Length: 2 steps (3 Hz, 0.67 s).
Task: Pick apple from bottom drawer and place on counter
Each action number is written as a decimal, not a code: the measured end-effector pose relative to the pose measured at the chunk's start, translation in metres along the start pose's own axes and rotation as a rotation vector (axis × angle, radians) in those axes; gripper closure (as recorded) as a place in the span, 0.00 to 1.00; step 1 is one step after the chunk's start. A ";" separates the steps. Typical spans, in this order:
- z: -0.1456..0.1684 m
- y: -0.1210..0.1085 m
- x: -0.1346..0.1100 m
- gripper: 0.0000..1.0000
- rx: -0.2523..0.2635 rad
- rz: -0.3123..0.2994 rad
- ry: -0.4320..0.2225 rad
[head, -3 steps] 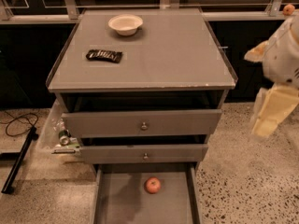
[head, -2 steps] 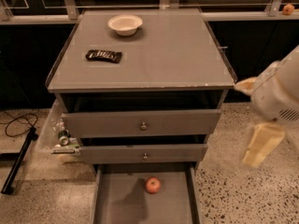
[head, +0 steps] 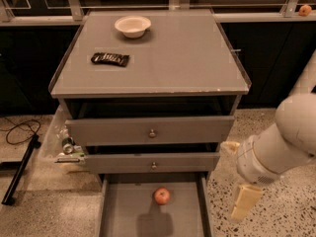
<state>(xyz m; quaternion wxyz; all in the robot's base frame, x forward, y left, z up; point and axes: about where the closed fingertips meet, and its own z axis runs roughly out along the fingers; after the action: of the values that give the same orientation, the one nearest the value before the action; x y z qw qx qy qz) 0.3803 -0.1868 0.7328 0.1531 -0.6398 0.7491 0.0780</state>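
Observation:
The apple (head: pixel 161 196), small, red and yellowish, lies on the floor of the open bottom drawer (head: pixel 123 209), near its back middle. The grey counter (head: pixel 173 58) is the cabinet top above. My gripper (head: pixel 231 180) hangs on the white arm at the right, beside the cabinet's right front corner and to the right of the bottom drawer, above the speckled floor. Its two pale fingers (head: pixel 245 202) stand wide apart with nothing between them. The gripper is apart from the apple, to its right and slightly higher.
A white bowl (head: pixel 132 25) and a dark wrapped bar (head: pixel 110 59) lie on the counter. Two upper drawers with knobs (head: pixel 152 132) stand slightly open. A small orange fruit (head: pixel 305 10) sits on the back ledge. A bag of items (head: pixel 64 144) and a cable (head: pixel 19 131) lie left.
My arm has come down and to the left, from beside the counter's right edge to beside the lower drawers. The apple has not moved.

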 end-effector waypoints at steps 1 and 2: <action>0.068 0.004 0.019 0.00 -0.072 0.022 -0.068; 0.068 0.004 0.019 0.00 -0.072 0.022 -0.068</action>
<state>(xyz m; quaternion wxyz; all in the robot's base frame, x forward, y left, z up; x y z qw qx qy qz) 0.3829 -0.1828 0.6618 0.1545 -0.6335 0.7472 0.1283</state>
